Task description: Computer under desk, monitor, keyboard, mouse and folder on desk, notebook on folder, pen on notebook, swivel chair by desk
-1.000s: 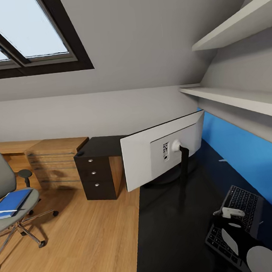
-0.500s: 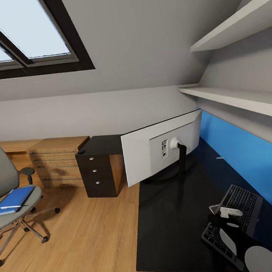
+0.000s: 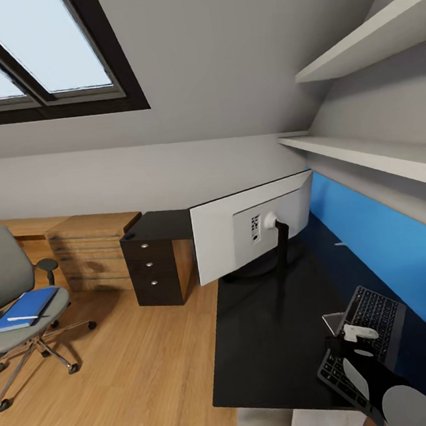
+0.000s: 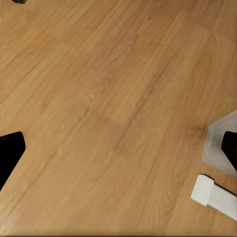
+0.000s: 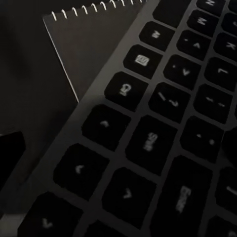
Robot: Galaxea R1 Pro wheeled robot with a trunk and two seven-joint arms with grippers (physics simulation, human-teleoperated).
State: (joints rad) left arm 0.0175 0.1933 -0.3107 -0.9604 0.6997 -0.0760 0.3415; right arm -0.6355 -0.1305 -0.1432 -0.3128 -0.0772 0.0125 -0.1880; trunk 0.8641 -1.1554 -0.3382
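The monitor (image 3: 241,239) stands on the black desk (image 3: 271,344) with its pale back toward me. The keyboard (image 3: 374,328) lies near the blue back panel, over a corner of the notebook (image 3: 332,322). My right gripper (image 3: 348,343) hovers open close above the keyboard's keys (image 5: 148,143), beside the notebook's spiral edge (image 5: 94,44). At the left, the swivel chair (image 3: 7,272) carries the blue folder (image 3: 26,306) with the white pen (image 3: 22,318) on it. My left gripper (image 4: 118,153) hangs open over bare floor. A small dark lump (image 3: 129,237) on the drawer unit may be the mouse.
A black drawer unit (image 3: 155,271) and a light wooden chest (image 3: 89,251) stand against the far wall. Shelves (image 3: 370,152) hang over the desk. A pale grey box (image 3: 259,420) and a white leg (image 3: 318,421) show under the desk's near edge. Wooden floor (image 3: 143,369) lies between chair and desk.
The whole view has shifted as the camera drew back and turned; the desk's near edge now shows. The right gripper stays over the keyboard.
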